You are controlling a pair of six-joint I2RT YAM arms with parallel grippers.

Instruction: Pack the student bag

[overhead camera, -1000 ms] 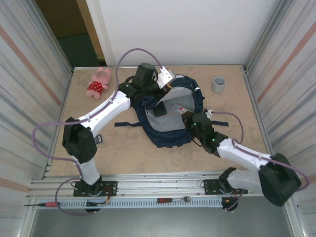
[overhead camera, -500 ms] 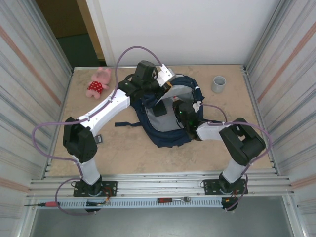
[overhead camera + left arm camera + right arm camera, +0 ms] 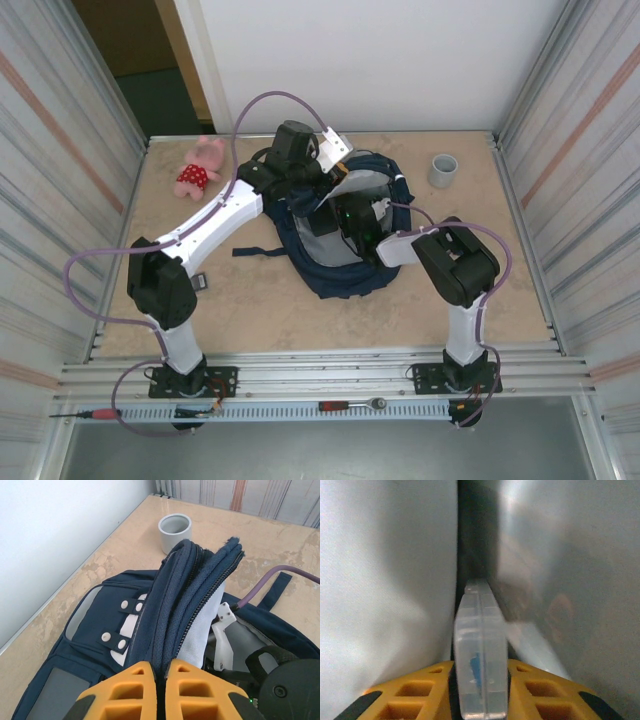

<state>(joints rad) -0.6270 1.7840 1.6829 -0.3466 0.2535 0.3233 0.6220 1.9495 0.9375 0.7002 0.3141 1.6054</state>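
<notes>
The student bag lies mid-frame in the top view — left gripper clenched on its zipper rim. Right gripper sits inside, a clear case between its fingers — gripped or loose, I can't tell.

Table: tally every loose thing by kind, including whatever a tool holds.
Student bag: 1
Pink plush toy: 1
Grey cup: 1
Small dark object: 1
Clear plastic case (held): 1
Black flat item: 1
Total: 6
</notes>
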